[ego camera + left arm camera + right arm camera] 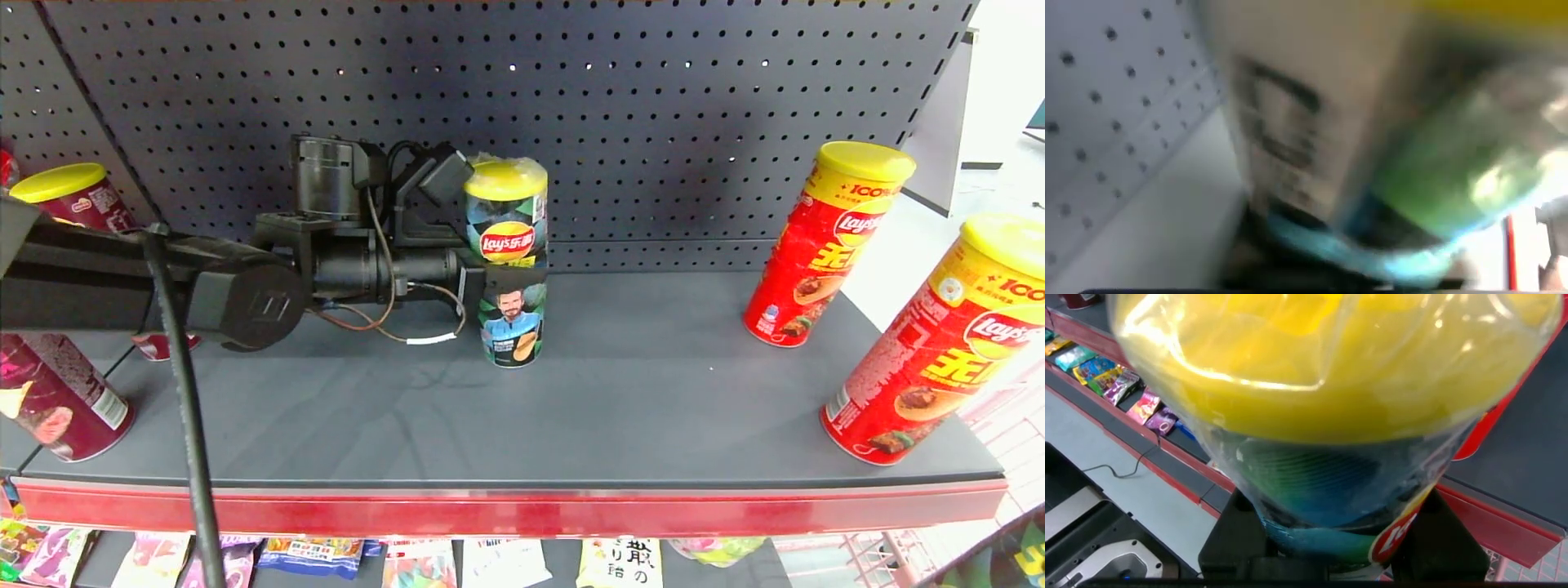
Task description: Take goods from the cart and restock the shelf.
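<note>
A green-and-blue chips can [506,220] with a yellow lid stands upright at the back middle of the dark shelf [653,408]. My left gripper [510,276] comes in from the left and is opening around the can's middle. The same can [1388,163] looms blurred and very close in the left wrist view. A second can [1331,392] with a yellow lid and a blue-green body sits in my right gripper [1331,547], whose black fingers [1233,543] are shut on its lower part, in front of the shelf's red front edge [1503,523].
Two red chips cans [824,245] [939,343] stand at the shelf's right end. Two maroon cans [57,400] [69,196] stand at the left. A pegboard wall [571,98] backs the shelf. Snack bags [326,559] lie on the lower shelf. The pink cart [898,555] is at the lower right.
</note>
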